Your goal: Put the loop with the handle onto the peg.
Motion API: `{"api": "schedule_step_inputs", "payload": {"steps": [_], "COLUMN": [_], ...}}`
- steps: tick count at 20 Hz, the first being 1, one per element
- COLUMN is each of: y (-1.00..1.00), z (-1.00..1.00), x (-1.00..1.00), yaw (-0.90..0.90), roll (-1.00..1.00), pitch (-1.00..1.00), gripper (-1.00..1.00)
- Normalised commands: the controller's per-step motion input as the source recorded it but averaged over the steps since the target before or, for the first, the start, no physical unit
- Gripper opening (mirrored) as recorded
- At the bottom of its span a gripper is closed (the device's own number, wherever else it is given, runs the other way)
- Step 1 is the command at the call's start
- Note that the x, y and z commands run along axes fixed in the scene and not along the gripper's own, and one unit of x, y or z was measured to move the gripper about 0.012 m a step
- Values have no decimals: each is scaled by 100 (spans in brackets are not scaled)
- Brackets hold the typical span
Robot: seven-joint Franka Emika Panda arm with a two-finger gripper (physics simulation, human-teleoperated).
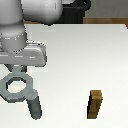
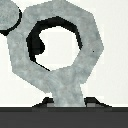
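One gap is deciding it: the gripper [image 1: 20, 70] is clamping the loop's handle, holding the loop with the handle [image 1: 15, 88] at the exterior view's left edge, just up-left of the peg [image 1: 35, 107].

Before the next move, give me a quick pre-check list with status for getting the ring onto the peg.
1. Grip: flat gray metallic ring with a stub handle hangs at the gripper, handle between the fingers in the wrist view. Ok.
2. Ring on peg: upright dark gray cylindrical peg stands beside the ring, towards the exterior view's right, not through the hole. Not ok.
3. Hole over peg top: peg top lies outside the ring's rim. Not ok.
4. Ring clear above peg top: cannot tell.
5. Peg upright: ok.
6. Brown wooden rectangular block stands well away from the peg. Ok.
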Motion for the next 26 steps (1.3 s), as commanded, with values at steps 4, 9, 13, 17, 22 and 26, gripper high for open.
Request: {"api": "schedule_step_inputs", "payload": {"steps": [4, 9, 13, 17, 22, 26], "y": [0, 0, 0, 25, 60, 0], "z": [50, 40, 50, 50, 0, 0], "x": [0, 0, 0, 0, 20, 100], "yaw": [0, 0, 0, 0, 0, 0], "roll": [0, 0, 0, 0, 0, 0], "pitch": [0, 0, 0, 0, 0, 0], "gripper": [-100, -100, -100, -100, -100, -100]}}
